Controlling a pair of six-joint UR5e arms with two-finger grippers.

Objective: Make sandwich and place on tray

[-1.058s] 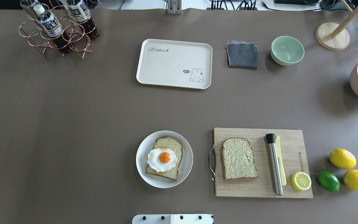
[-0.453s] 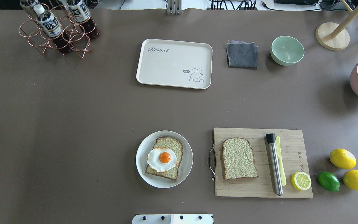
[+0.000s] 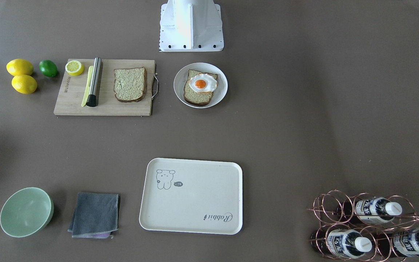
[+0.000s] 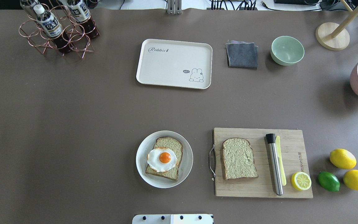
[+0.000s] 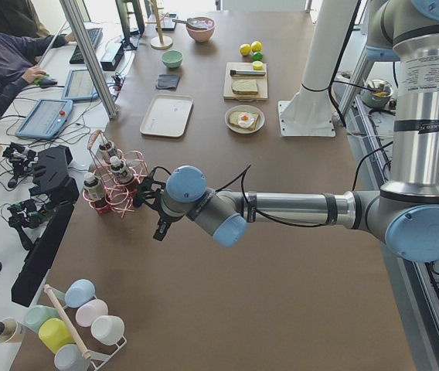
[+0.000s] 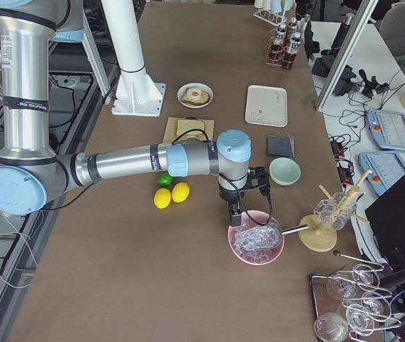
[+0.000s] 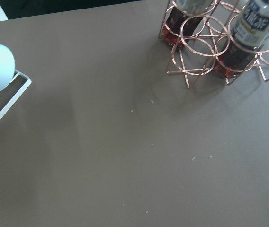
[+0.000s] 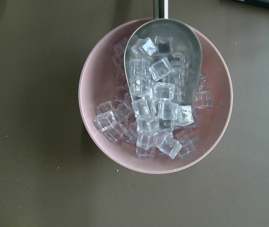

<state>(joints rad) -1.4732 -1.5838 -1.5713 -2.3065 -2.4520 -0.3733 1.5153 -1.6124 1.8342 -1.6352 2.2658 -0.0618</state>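
Sandwich, unassembled: one bread slice (image 4: 173,145) lies on a round white plate (image 4: 141,149) with the fried egg (image 4: 162,159) on top of it, yolk up; the second bread slice (image 4: 239,158) lies flat on a wooden cutting board (image 4: 259,186) just to the plate's right in the overhead view. The board also carries a steel cylinder with a black cap (image 4: 274,165), a pale yellow knife (image 4: 279,146) touching it, and a half lemon (image 4: 301,180) at the near corner. Two lemons (image 4: 342,158) and a lime (image 4: 328,181) sit on the table beside the board. Tray (image 4: 166,67): cream, at the far side of the table, well apart from plate and board. Right of it are a folded grey cloth (image 4: 242,55) and a green bowl (image 4: 287,50). Pink bowl (image 8: 92,90): holds ice cubes (image 8: 125,118) and a metal scoop (image 8: 191,52) heaped with more. The right gripper (image 6: 235,217) hangs above this bowl; jaws open. Copper wire rack (image 4: 73,46): holds bottles (image 4: 49,23). The left gripper (image 5: 160,230) hangs beside it; jaws open.
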